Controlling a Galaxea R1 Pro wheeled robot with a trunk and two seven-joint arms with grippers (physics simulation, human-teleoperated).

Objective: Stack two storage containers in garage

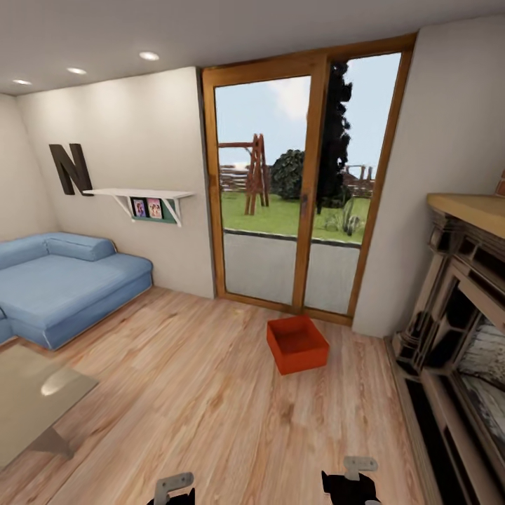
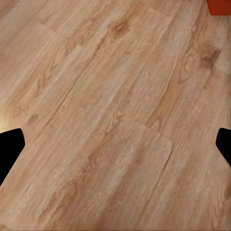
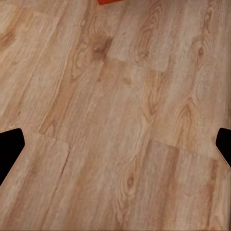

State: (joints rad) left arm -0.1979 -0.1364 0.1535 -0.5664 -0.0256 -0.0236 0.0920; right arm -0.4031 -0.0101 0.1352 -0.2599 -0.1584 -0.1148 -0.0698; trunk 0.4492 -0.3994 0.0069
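Observation:
One rust-red open-top storage container sits on the light wood planks of the living room, just in front of the glass doors. A second container, the garage and its concrete floor are out of view. My left gripper and right gripper hang low at the near edge of the head view, well short of the container. The left wrist view has the black fingertips spread wide over bare planks, with a red container corner at the edge. The right fingertips are equally spread, with a red sliver of container ahead.
A blue cushion seat stands at the left, with a glass coffee table nearer me. The dark fireplace with wooden mantel lines the right side. Open wood flooring lies between me and the container.

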